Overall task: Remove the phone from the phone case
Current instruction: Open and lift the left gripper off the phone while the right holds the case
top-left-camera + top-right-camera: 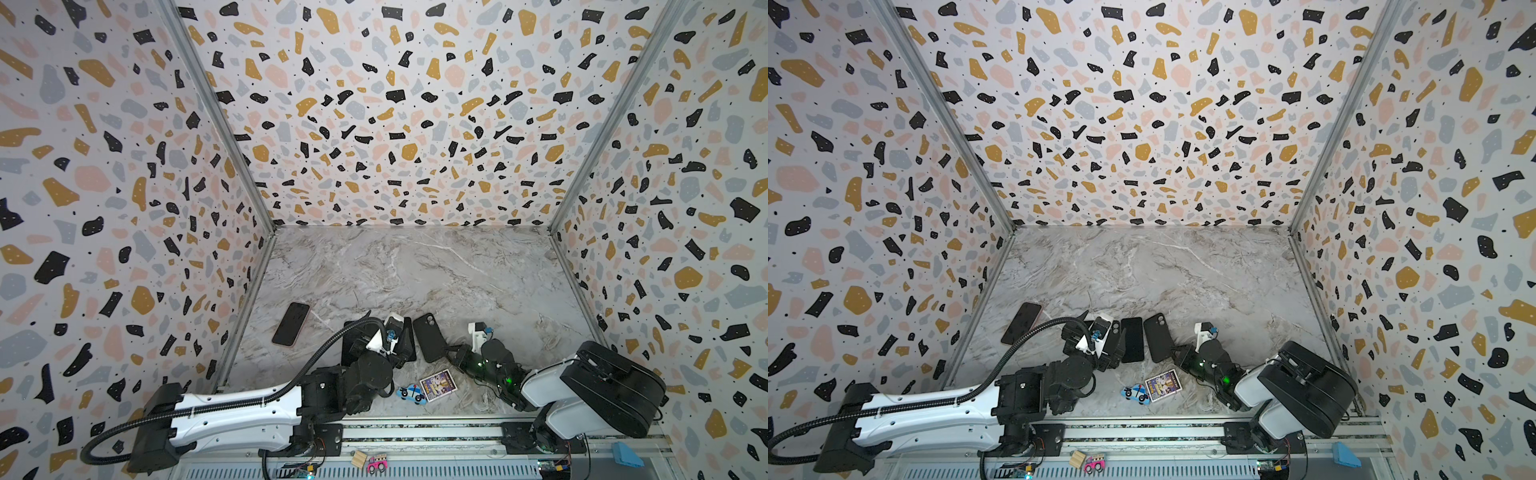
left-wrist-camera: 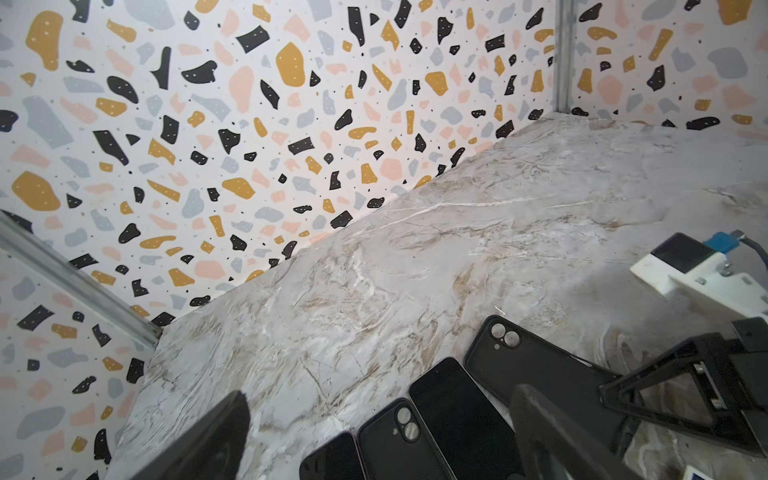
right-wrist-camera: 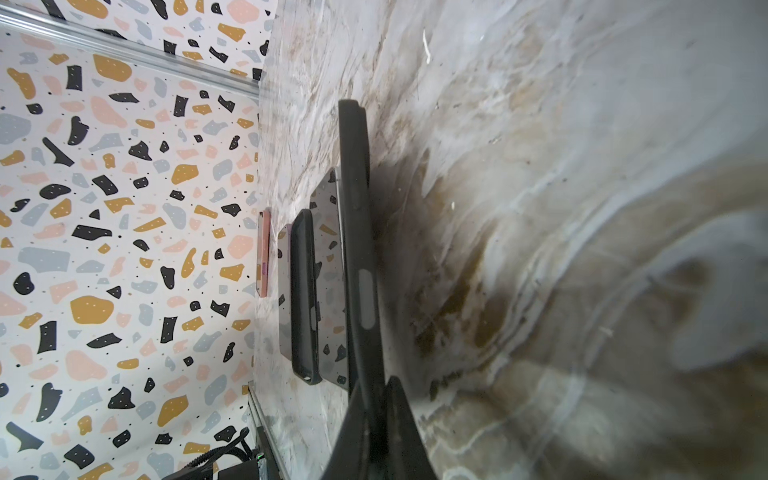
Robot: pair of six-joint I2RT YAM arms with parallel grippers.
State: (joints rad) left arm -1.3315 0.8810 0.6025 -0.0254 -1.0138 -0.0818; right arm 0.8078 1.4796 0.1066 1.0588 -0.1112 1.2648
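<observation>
Left wrist view has the phone (image 2: pixel 453 415) bare, screen up, between the spread fingers of the left tool (image 2: pixel 382 397) (released, gripping nothing), close to the near edge of the counter (image 1: pixel 1183 270). Just beside it, the right tool (image 3: pixel 374 411) is clenched on a corner of the phone case (image 1: pixel 1158 336). Lift the left tool straight up: a neighbouring handset (image 2: pixel 395 440) crowds one side, and open counter lies toward the far edge.

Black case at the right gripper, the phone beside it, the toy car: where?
black case (image 1: pixel 1158 334): in a top view, middle of its back.
phone (image 1: pixel 1132 338): in a top view, middle of its dark screen.
toy car (image 1: pixel 1136 393): in a top view, on its blue body.
</observation>
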